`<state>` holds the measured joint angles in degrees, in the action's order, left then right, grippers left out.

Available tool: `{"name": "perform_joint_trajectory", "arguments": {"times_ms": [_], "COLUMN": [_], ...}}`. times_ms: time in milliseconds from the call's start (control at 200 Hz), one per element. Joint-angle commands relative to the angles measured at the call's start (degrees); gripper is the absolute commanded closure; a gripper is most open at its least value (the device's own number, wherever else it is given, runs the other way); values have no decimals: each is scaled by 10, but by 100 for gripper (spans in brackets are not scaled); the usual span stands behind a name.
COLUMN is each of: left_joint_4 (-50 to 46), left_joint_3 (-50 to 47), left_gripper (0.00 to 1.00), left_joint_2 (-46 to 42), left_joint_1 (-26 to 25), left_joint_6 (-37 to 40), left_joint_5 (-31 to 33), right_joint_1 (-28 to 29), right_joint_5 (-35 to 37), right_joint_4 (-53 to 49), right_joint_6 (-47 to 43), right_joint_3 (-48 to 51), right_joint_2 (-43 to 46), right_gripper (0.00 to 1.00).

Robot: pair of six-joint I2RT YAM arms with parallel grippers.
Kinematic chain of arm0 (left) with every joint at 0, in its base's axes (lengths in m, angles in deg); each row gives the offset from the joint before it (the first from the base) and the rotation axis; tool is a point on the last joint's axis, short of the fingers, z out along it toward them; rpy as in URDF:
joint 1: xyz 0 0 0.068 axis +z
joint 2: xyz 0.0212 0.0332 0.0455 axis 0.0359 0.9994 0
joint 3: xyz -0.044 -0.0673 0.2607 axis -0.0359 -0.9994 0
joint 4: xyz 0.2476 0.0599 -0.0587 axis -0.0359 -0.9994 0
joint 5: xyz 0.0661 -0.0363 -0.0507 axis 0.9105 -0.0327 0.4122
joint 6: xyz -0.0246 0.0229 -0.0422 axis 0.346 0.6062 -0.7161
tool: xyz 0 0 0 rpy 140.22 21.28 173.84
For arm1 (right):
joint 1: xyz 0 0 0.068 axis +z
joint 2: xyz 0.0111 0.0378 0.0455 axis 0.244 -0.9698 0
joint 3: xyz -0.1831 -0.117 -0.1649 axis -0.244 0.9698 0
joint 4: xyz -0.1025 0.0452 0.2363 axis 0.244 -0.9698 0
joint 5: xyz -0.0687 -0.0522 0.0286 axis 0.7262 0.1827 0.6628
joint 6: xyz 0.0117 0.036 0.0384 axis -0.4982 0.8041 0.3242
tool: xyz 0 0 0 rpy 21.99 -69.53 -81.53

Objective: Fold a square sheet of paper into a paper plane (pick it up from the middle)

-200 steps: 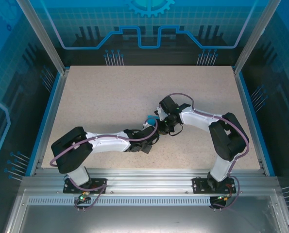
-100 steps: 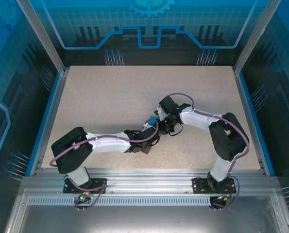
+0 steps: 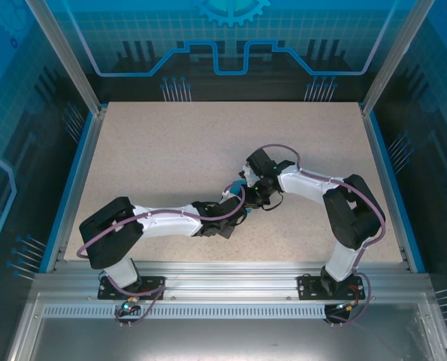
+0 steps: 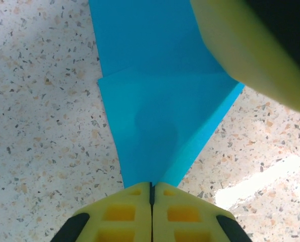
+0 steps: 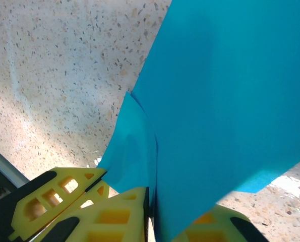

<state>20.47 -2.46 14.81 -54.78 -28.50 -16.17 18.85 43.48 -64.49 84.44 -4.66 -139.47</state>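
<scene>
Teal-blue matte paper sheet [image 4: 160,116], folded into layered flaps, is between my two hands near the middle of the speckled beige table [image 3: 163,150]. My left hand [image 4: 151,197] has its yellow fingers pressed together on the narrow tapered end of the sheet. My right hand [image 5: 151,214] is slightly open around another edge, with the paper rising from between its fingers. In the left wrist view, one right-hand finger [image 4: 245,50] overlaps the sheet's upper right part. My two hands are just beside each other.

The arms converge: left claw [image 4: 151,187] points toward 2 o'clock, right claw [image 5: 148,194] toward 8 o'clock, the left pinched tight on the paper [image 4: 160,116], the right slightly open around it.
</scene>
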Motion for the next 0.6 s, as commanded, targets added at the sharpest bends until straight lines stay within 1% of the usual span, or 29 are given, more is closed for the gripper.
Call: {"name": "perform_joint_trajectory", "arguments": {"times_ms": [0,55,125,355,505,595], "left_joint_4": [34,50,68,147,180,200], "left_joint_3": [-13,-20,-32,-71,-90,-101], "left_gripper": [94,94,94,94,93,93], "left_joint_2": [-8,-15,-23,-41,-40,-33], "left_joint_1": [2,7,17,65,89,95], "left_joint_6": [4,1,-4,-25,-33,-44], "left_joint_5": [-48,-71,-104,-224,-275,-293], "right_joint_1": [7,4,-4,-34,-41,-38], "right_joint_5": [-3,4,7,5,-7,-31], "right_joint_4": [-22,-23,-24,-15,-1,12], "right_joint_6": [-5,-6,-4,-2,-4,-5], "right_joint_3": [-16,-12,-3,41,70,83], "right_joint_2": [12,26,49,137,184,183], "right_gripper": [75,71,62,49,48,56]}}
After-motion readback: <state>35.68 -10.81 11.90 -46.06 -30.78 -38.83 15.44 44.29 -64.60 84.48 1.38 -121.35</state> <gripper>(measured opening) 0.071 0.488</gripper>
